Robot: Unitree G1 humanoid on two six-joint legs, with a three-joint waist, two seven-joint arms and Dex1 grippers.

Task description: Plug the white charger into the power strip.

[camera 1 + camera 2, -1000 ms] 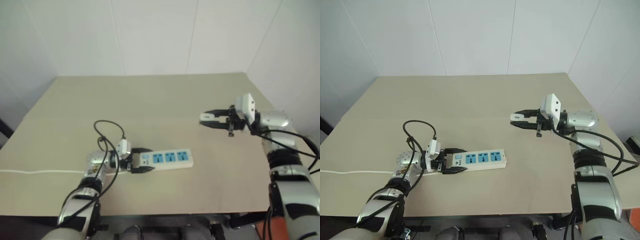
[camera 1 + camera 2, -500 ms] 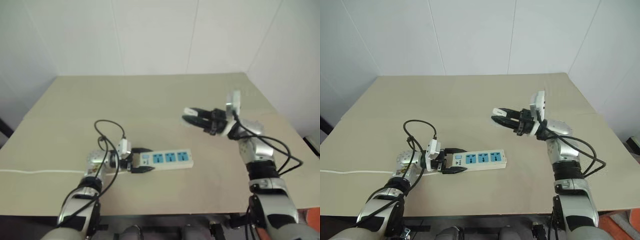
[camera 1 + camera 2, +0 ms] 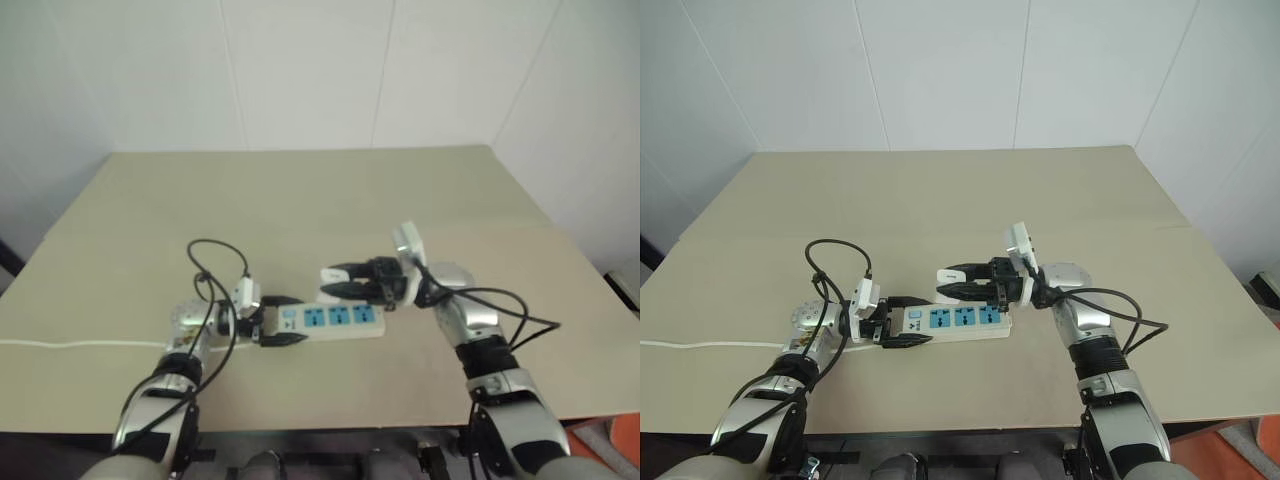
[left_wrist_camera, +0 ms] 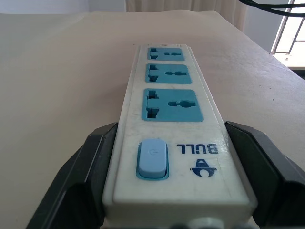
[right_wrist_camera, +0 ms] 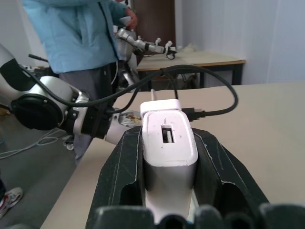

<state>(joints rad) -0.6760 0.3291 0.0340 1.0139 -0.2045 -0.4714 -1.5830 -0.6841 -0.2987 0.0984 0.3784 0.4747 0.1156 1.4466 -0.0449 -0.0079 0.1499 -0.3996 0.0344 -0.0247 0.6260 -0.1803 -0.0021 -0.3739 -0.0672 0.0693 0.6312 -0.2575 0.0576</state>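
Observation:
The power strip (image 3: 340, 318) lies on the tan table (image 3: 300, 200), a long white bar with three blue outlets. My left gripper (image 3: 283, 322) is shut on its switch end. In the left wrist view its black fingers (image 4: 90, 162) press both sides of the strip (image 4: 169, 119) by the blue switch. My right gripper (image 3: 958, 283) is shut on the white charger (image 5: 169, 143) and points left. It hovers well above the strip, over the outlets nearest the switch. The charger does not touch the strip.
A thin white cord (image 3: 80, 344) runs from the strip to the table's left edge. A black cable (image 3: 215, 260) loops above my left wrist. White walls bound the table at the back and right. A person in a blue jacket (image 5: 76, 28) stands off the table's left side.
My right gripper has swung left with the charger, from the table's right side to well above the strip. The left gripper and the strip have stayed put.

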